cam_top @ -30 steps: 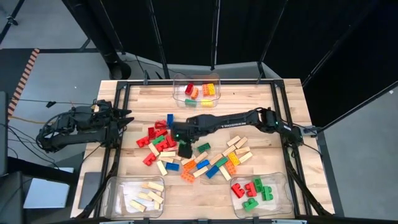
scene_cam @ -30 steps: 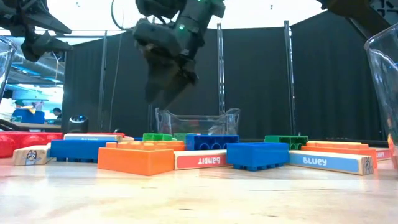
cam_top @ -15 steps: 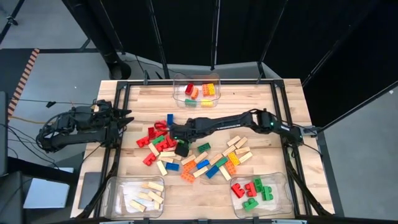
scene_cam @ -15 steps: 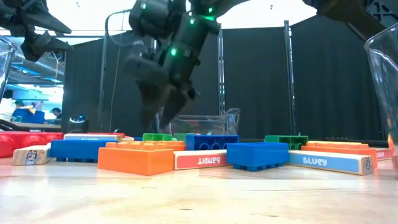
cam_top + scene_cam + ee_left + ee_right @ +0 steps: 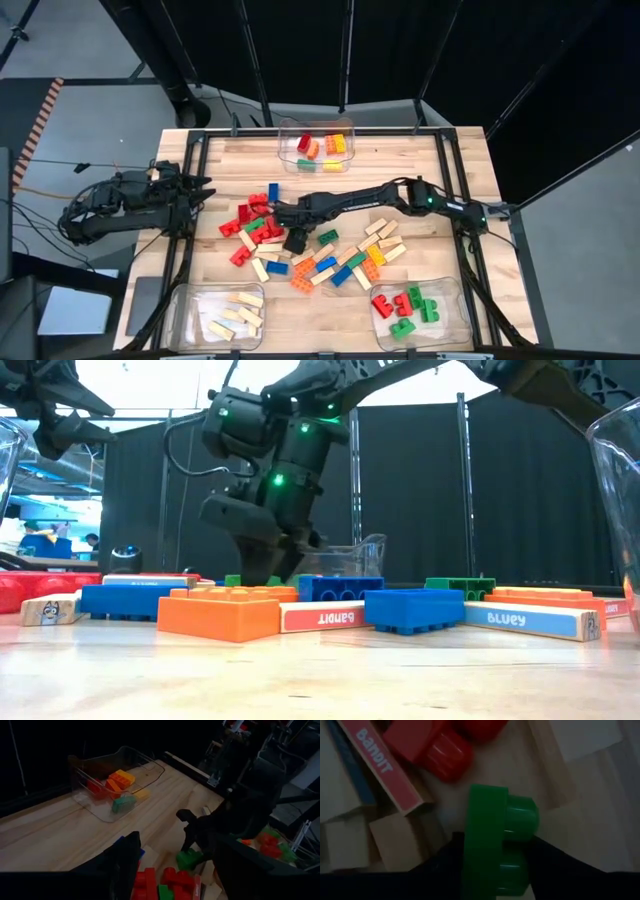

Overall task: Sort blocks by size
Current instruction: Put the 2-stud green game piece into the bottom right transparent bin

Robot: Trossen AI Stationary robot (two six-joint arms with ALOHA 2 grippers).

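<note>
The blocks (image 5: 300, 245) lie in a loose pile at the table's middle: red, green, blue, yellow and orange studded bricks and pale wooden bars. My right gripper (image 5: 292, 236) reaches in from the right and stands low in the pile, shut on a green studded brick (image 5: 487, 835). That brick also shows in the left wrist view (image 5: 189, 857). In the high view the gripper hides it. My left gripper (image 5: 203, 187) waits open and empty at the table's left edge, raised above it. My right gripper pinches the green brick between its two fingers (image 5: 451, 865), one on a plain side (image 5: 468, 851) and one against its studs (image 5: 530, 822). The fingers come from above, pointing down. The brick sits low among the other blocks, next to a red brick and wooden bars.
A clear bin (image 5: 318, 145) at the far edge holds red, orange, green and yellow bricks. A near-left bin (image 5: 225, 315) holds wooden bars. A near-right bin (image 5: 415, 310) holds red and green bricks. A printed wooden bar (image 5: 385, 767) lies close beside the gripper.
My right gripper has gone down from above the pile until its fingers stand among the blocks. The left arm has kept still.
</note>
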